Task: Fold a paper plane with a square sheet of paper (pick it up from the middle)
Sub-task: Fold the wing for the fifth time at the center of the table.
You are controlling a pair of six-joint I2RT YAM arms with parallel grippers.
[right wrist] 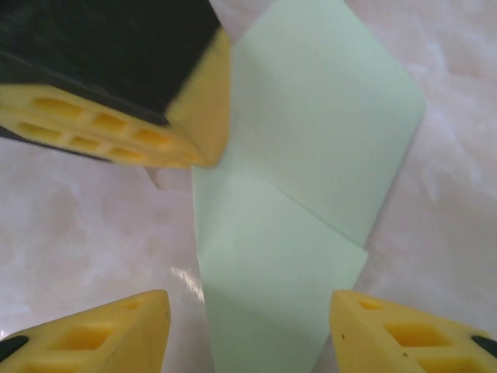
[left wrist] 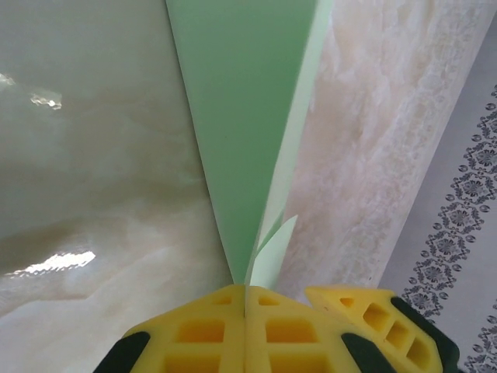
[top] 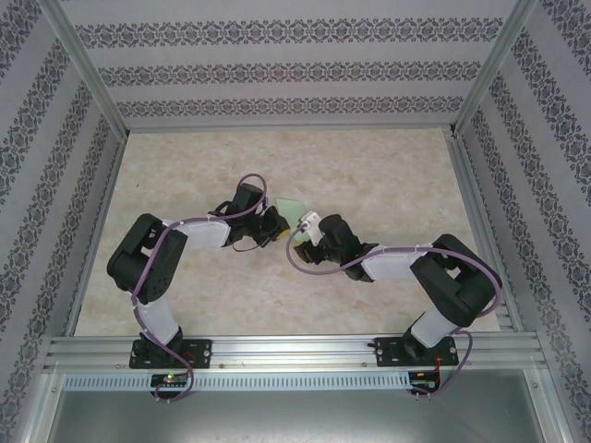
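Paper [right wrist: 311,148] is partly folded, not yet a plane. From the right wrist it shows as a broad pale green shape, with one flap laid over another and a slanted edge crossing its middle. From the left wrist it reads as two layers narrowing to a point along a crease. I judge that the first folds are made. The slim dart with a sharp tip and a centre crease is not there yet, so the later narrowing folds and the wings remain.

From above, the paper [top: 294,207] sits near the middle of the surface [top: 388,175], between the tips of the two arms and a little to their far side. It is raised slightly off the surface.

Left pincer [left wrist: 245,291] is fully closed, its yellow fingers [left wrist: 202,330] pressed together with the narrow end of the paper pinched in the seam between them. From the right wrist it appears as a black and yellow block [right wrist: 155,101] at the paper's left edge.

Right pincer [right wrist: 250,305] stands open, with one finger on each side of the near end of the paper and a clear gap between them. It holds nothing, and no contact with the paper is plain.
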